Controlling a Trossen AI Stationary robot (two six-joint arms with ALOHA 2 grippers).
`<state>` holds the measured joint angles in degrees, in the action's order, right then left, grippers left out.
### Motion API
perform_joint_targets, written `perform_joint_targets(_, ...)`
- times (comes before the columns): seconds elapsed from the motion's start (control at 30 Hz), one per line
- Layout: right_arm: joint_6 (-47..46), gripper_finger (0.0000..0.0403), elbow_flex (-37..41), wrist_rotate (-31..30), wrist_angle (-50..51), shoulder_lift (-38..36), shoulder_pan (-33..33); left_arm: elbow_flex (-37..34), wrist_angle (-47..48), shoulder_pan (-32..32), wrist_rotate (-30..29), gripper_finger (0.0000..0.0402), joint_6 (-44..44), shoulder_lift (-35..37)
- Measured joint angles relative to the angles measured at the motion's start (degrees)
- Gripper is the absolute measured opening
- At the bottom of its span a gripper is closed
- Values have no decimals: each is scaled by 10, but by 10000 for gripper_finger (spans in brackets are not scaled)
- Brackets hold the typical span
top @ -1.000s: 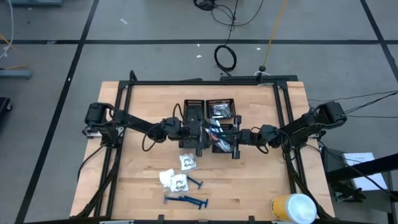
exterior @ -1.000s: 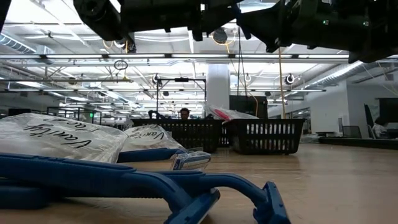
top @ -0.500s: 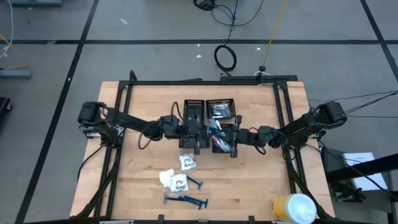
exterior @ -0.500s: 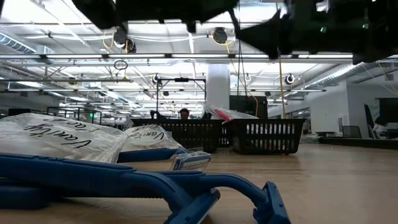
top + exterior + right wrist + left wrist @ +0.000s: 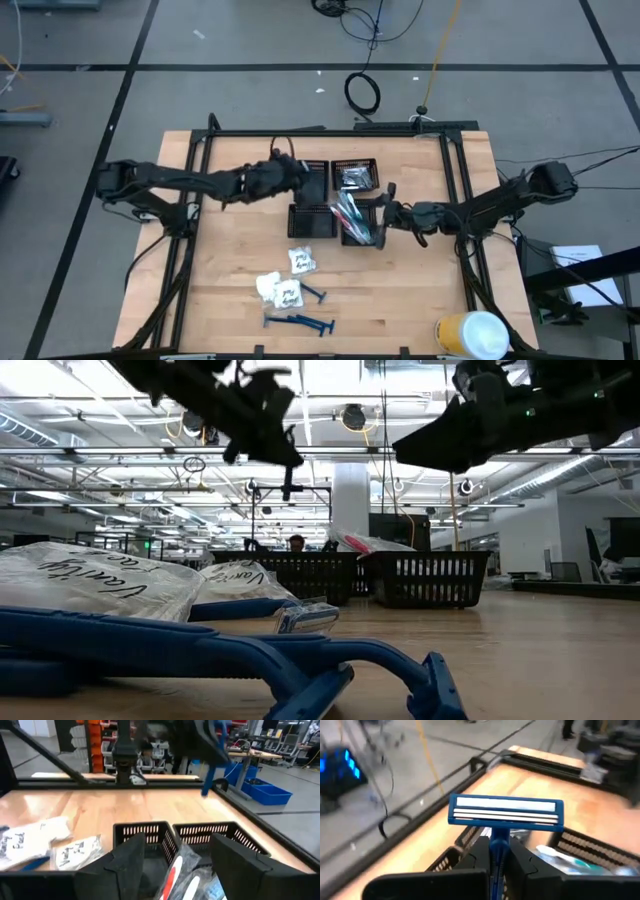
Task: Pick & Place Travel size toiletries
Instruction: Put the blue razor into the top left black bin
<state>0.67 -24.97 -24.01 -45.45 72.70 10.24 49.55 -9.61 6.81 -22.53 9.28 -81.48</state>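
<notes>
My left hand (image 5: 495, 862) is up off the desk (image 5: 420, 290), its fingers (image 5: 470, 857) pinched on the handle of a blue razor (image 5: 506, 812); in the wrist view the razor head stands upright just past the fingertips, blades facing me. From above, that hand (image 5: 290, 168) hangs over the back-left tray (image 5: 318, 168), with the front-left tray (image 5: 312, 222) just nearer me. My right hand (image 5: 172, 865) has its fingers (image 5: 127, 860) spread apart and holds nothing; it sits right over the front-right tray (image 5: 200, 832), and directly under it I see toothbrushes (image 5: 172, 870) lying in that tray. In the overhead view the right hand (image 5: 385, 215) is at that tray's right edge, with the toothbrushes (image 5: 350, 212) just to its left. The back-right tray (image 5: 357, 175), beyond the right hand, holds small silvery pieces (image 5: 354, 177). Well in front of both hands, white packets (image 5: 280, 288) lie on the bare desk, another packet (image 5: 302, 260) a little closer to the trays, and more razors (image 5: 300, 322) lie beside and just past them toward the desk's front edge. In the low view those razors (image 5: 250, 655) and packets (image 5: 100, 585) fill the foreground, with the left hand (image 5: 275, 445) raised above.
</notes>
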Motion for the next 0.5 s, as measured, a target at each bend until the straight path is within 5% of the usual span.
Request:
perform_joint_targets(0.2, -1, 202, 0, 0, 24, -15, 0, -15, 19, 69, 79, 14, 132, -67)
perform_joint_targets(0.5, -7, 196, 1, 1, 42, -15, 0, -14, -22, 80, 118, 34, 116, -137)
